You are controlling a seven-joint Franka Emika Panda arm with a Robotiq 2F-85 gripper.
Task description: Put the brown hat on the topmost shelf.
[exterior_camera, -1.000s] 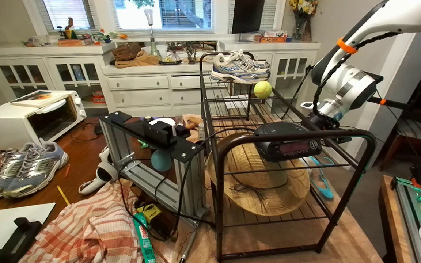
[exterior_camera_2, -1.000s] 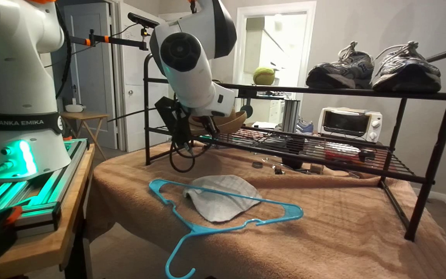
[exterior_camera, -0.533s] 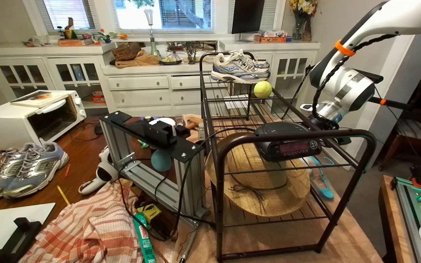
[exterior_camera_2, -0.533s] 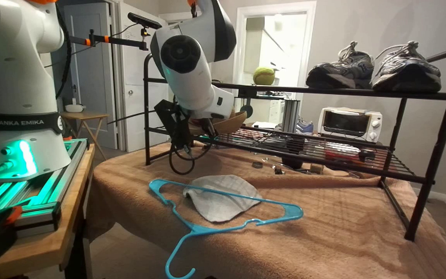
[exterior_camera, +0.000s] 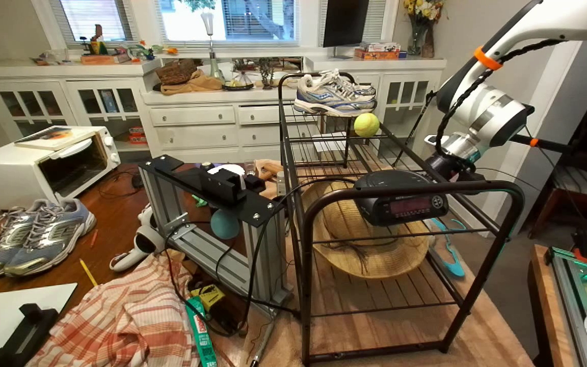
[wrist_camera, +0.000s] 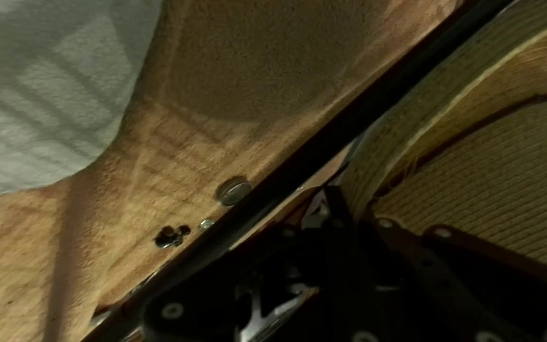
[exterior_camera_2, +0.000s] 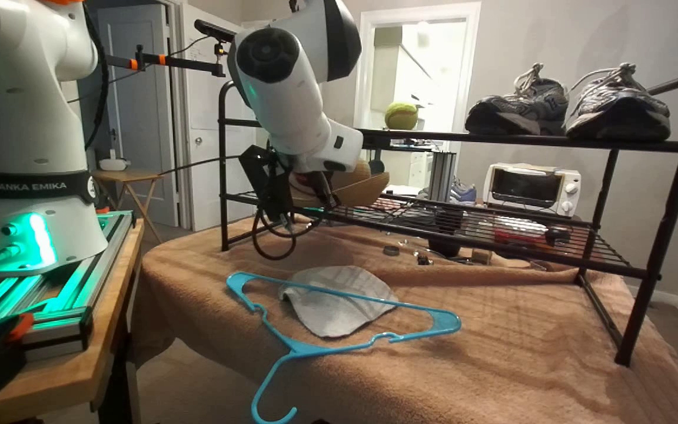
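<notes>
The brown hat (exterior_camera: pixel 370 262), woven straw with a thin dark cord, is inside the black rack, beneath the topmost shelf (exterior_camera_2: pixel 527 139) and over the lower wire tier. My gripper (wrist_camera: pixel 356 218) is shut on its brim, which runs between the dark fingers in the wrist view. An exterior view shows the gripper (exterior_camera_2: pixel 328 200) at the rack's open long side, with the hat (exterior_camera_2: pixel 365 191) tilted behind it. Whether the hat touches the lower tier I cannot tell. The arm and the clock radio cover parts of it.
On the topmost shelf stand a black clock radio (exterior_camera: pixel 400 199), a tennis ball (exterior_camera: pixel 366 125) and grey shoes (exterior_camera_2: pixel 618 109). A blue hanger (exterior_camera_2: pixel 339 350) and a grey cloth (exterior_camera_2: pixel 339 303) lie before the rack. A metal frame (exterior_camera: pixel 217 255) stands close behind it.
The gripper has closed on the brim. The hat has since tipped and shifted, its near brim edge now higher. The arm dipped slightly, then rose a little.
</notes>
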